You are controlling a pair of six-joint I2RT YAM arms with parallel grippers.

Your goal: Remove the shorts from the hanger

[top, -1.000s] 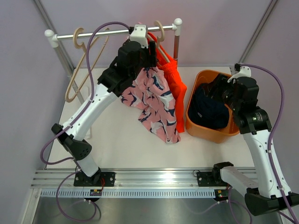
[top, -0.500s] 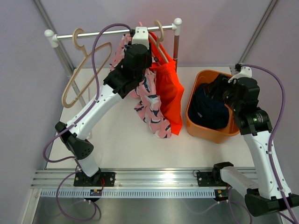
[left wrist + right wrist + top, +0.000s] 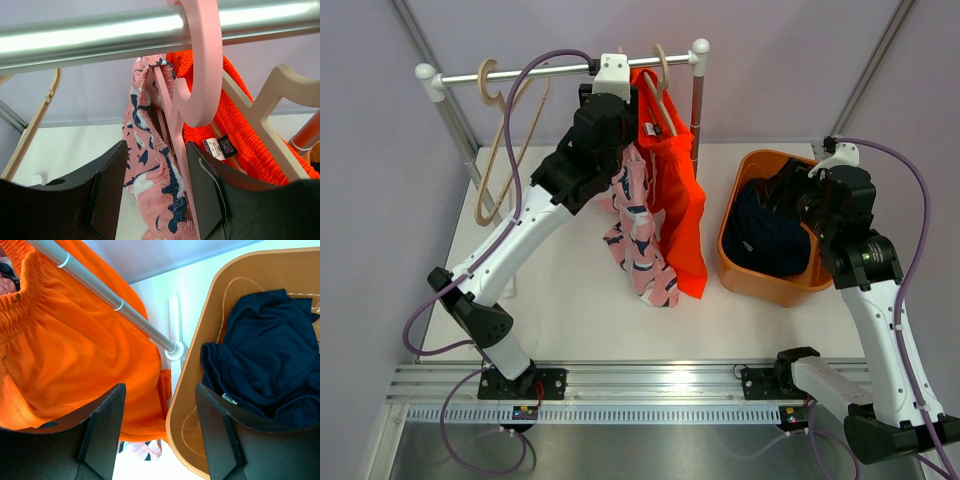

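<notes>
The pink patterned shorts [image 3: 638,240] hang from a pink hanger [image 3: 197,75] on the rail [image 3: 520,72]. My left gripper [image 3: 612,112] is up at the rail. In the left wrist view it [image 3: 155,170] is open, with the pink shorts' waistband [image 3: 155,185] and the hanger's neck between its jaws. The orange shorts [image 3: 680,200] hang just right of them on a wooden hanger [image 3: 280,95]. The navy shorts [image 3: 767,235] lie in the orange basket [image 3: 760,282]. My right gripper [image 3: 800,195] is open and empty over the basket's left rim [image 3: 200,405].
An empty wooden hanger [image 3: 500,150] hangs at the rail's left end. The rack's right post [image 3: 115,302] stands between the orange shorts [image 3: 75,350] and the basket. The rack's left post [image 3: 455,135] slants down at the table's left side.
My left gripper has shifted a little at the rail. The pink shorts, spread out to the right before, now hang narrow and straight. The empty hanger has swung. The right arm has not moved.
</notes>
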